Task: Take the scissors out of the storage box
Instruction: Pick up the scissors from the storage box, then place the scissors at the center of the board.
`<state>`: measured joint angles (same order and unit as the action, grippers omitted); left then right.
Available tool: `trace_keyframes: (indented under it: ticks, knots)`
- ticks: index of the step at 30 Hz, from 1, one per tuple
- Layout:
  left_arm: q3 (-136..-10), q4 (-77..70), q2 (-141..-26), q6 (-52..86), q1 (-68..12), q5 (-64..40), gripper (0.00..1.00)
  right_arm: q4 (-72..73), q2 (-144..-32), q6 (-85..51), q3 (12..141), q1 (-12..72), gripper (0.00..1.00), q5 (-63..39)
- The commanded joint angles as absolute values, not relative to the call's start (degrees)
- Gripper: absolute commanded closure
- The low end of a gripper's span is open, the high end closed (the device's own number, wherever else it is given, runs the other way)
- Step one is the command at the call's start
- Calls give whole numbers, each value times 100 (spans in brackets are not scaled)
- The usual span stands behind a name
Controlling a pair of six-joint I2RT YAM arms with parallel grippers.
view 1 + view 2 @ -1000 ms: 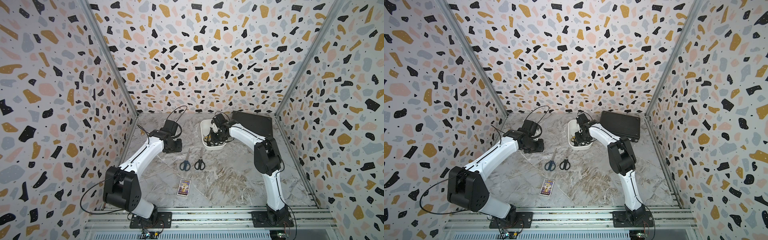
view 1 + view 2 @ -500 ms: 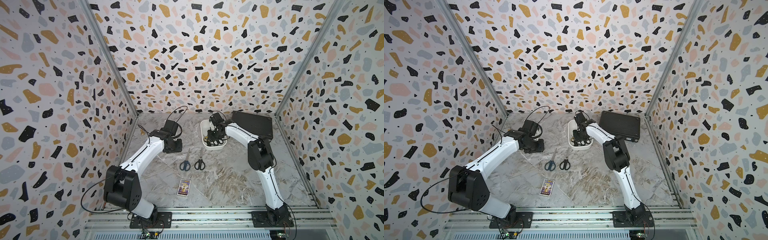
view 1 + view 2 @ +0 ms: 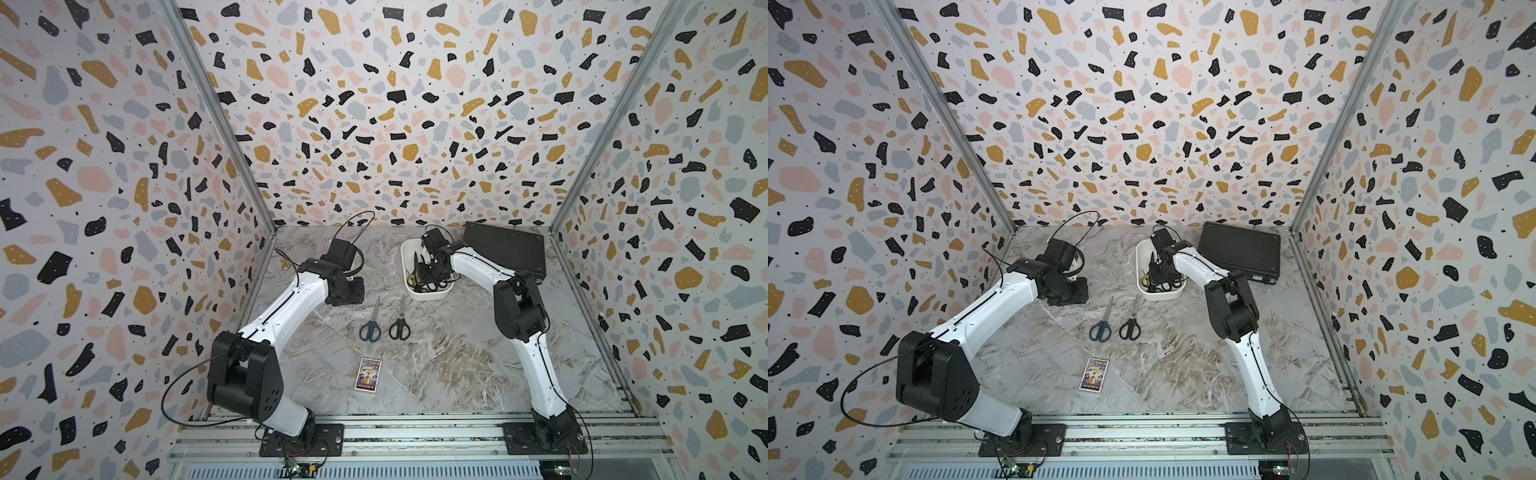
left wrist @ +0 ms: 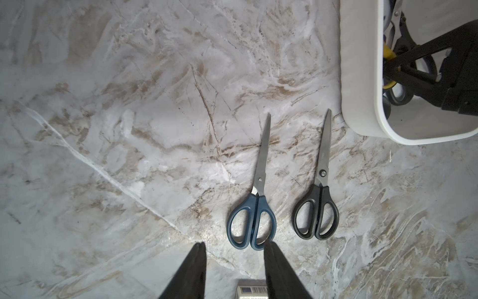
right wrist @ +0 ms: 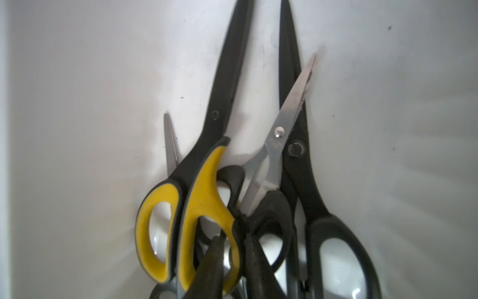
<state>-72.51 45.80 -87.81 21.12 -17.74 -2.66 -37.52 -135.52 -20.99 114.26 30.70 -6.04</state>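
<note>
since a second ago the right arm has tucked its elbow in toward the middle and lowered its wrist into the storage box [image 3: 430, 296], and the right jaws [image 5: 234, 234] have drawn in. the left arm and everything loose on the desk [image 3: 457, 365] lie as they did.

nearest me a small printed card [image 3: 368, 375] lies flat. just beyond it two pairs are already out, side by side but apart: the dark blue pair [image 3: 370, 329] on the left, a black pair [image 3: 400, 327] on the right, handles near, blades far. the left jaws [image 4: 234, 245] hover left of these, part open and empty, well apart from the box.

farther on, right of centre, the box holds the rest of the scissors [image 3: 424, 279], four pairs as far as i can count. they lie along its long axis, handles at the near end, blades pointing far. the right jaws come down on those handles from above. they are nearly closed, pinching the inner loop rim of the yellow-and-black pair [image 5: 204, 207]. the loop of a smaller black-handled pair [image 5: 274, 207] is pressed against it, and whether that one is caught too i cannot tell. the right arm is plainly the nearer, so i judge the lift is its job: straight up, since the loops overlap. at the far right lies a flat black case [image 3: 505, 249].
</note>
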Motion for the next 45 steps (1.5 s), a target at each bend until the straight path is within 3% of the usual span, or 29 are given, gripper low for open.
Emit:
trace_keyframes:
  ticks: [1,17,31,38,45]
  knots:
    - [-7437,4594,-8750,2021,-1790,-243,59,-3947,-13430,-2097,11383,3027,85,-650]
    - [-7363,4465,-8737,2105,-1793,-248,59,-3911,-11871,-2219,11372,2968,89,-430]
    - [-7294,4405,-8540,2043,-1790,-235,59,-4037,-8174,-2629,6983,3486,91,-364]
    - [-7164,4386,-8346,2041,-1960,-267,59,-3420,-7906,-3513,5779,3983,92,-264]
    - [-6985,4420,-8134,2110,-2159,-166,59,-2826,-8342,-4026,5586,4214,92,-255]
